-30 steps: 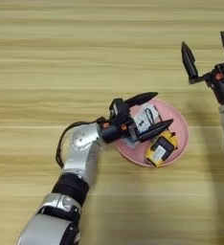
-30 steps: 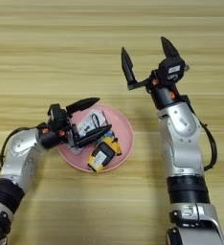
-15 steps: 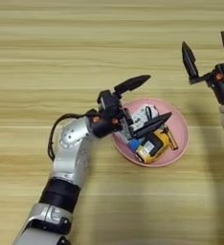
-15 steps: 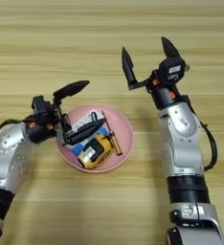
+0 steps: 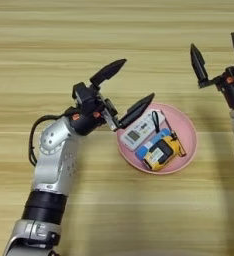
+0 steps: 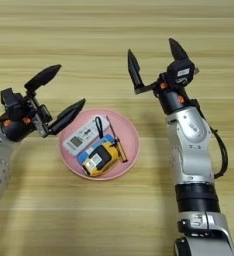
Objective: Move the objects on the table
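On the near half of the table (image 6: 139, 220), the pink plate (image 6: 131, 150) holds everything. The yellow-black tape measure (image 6: 100, 158) sits at its six o'clock, partly over the blue tube (image 6: 87, 151). The white remote (image 6: 82, 138) lies toward ten o'clock. A thin brown stick (image 6: 116, 140) runs from twelve to four o'clock, and a small black piece (image 6: 98, 126) lies beside the remote.

The left gripper (image 5: 121, 87) has drawn back. A second ago its fingers were over the plate; now they are wide apart and empty, one tip just over the plate's rim at eleven o'clock, the other out over bare wood. The tape measure rests in the plate. I read that as a release: the tape measure is delivered, and the left arm is clearing out.

Farther off, the right gripper (image 6: 154, 60) hovers beyond the plate's one o'clock side, fingers spread and empty, unchanged from a second ago.

No loose item shows on the wood, so the gathering looks about finished. The four things are packed tightly, and any further grasp would have to deal with that overlap.
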{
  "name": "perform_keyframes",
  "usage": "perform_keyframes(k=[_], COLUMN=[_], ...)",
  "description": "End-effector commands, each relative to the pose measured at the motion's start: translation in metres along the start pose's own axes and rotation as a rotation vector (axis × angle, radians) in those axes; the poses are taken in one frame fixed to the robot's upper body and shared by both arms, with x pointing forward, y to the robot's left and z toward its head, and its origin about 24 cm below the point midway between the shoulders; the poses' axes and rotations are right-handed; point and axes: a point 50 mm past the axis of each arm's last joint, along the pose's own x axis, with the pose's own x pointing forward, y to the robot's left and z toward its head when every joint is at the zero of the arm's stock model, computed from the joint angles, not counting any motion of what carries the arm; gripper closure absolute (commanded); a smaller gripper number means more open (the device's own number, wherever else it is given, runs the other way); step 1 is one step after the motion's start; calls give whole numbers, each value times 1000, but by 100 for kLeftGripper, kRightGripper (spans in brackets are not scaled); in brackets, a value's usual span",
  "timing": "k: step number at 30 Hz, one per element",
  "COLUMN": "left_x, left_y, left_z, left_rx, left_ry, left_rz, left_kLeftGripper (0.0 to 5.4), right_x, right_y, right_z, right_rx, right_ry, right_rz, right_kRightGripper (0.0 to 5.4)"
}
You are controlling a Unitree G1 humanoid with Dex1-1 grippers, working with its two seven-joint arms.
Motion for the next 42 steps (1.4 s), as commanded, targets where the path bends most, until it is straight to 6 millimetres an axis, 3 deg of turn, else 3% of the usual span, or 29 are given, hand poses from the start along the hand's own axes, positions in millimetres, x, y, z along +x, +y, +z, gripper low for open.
perform_keyframes(k=[1, 7, 15, 22, 32, 42], left_x=[-7, -31, -51, -55, -51, -51], left_y=[21, 65, 76, 74, 69, 64], left_z=[2, 1, -18, -35, -46, -51], left_rx=[77, 178, 290, 304, 284, 262], left_ry=[21, 48, 153, 215, 241, 248], left_rz=[206, 604, 786, 803, 778, 765], left_kLeftGripper=[2, 2, 2, 2, 2, 2], right_x=[1, -1, -4, -10, -28, -7], right_y=[-2, -3, 0, 7, 17, 0], right_z=[4, 4, 4, 8, 8, 5], right_rx=[-5, -8, -31, -15, 56, -20], right_ry=[-20, -15, 8, 53, 213, 441], right_rz=[2, -1, 61, 266, 770, 1200], right_kRightGripper=[0, 0, 0, 0, 0, 0])
